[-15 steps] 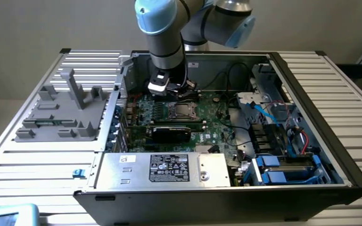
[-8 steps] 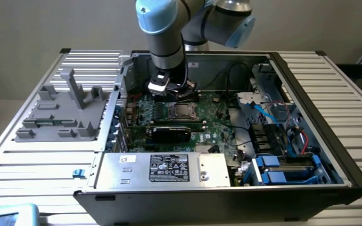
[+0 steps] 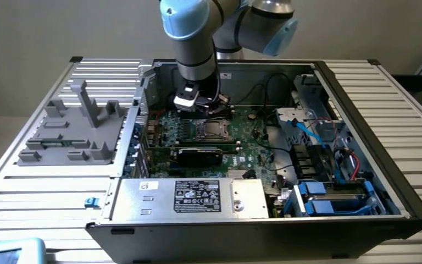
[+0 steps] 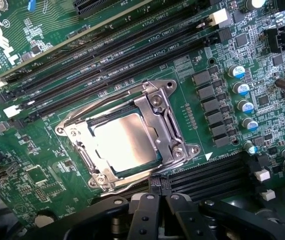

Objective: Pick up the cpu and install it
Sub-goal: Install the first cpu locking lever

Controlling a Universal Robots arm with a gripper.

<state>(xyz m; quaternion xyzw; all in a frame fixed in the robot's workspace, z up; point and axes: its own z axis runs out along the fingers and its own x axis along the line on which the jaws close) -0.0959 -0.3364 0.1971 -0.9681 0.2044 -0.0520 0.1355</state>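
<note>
Wrist view showed the cpu (image 4: 127, 142) lying flat inside the socket on the green motherboard (image 4: 37, 155), dull silver top up, framed by the metal retention plate (image 4: 157, 107). The hand (image 4: 156, 199) hung just beside the socket's edge with its fingers pressed together, pinching nothing and not touching the chip. Exterior view put the hand (image 3: 205, 105) low inside the open computer case (image 3: 398, 190), on the far side of the cpu (image 3: 212, 130), with the black graphics card (image 3: 200, 155) and silver power supply (image 3: 189, 196) nearer the camera. The case sat on the slatted counter (image 3: 28, 190). The chip looked seated, so the placing part seemed done, but whether the plate's lever was latched could not be told. Risks, as judgement: if the chip sat slightly skewed, pressure on the plate could bend the pins underneath. The hand was close to the memory slots (image 4: 107, 65) and the row of capacitors (image 4: 241, 95), so a sideways slip could scrape or knock them. An off-centre downward push could tilt the chip or scratch its top.
</note>
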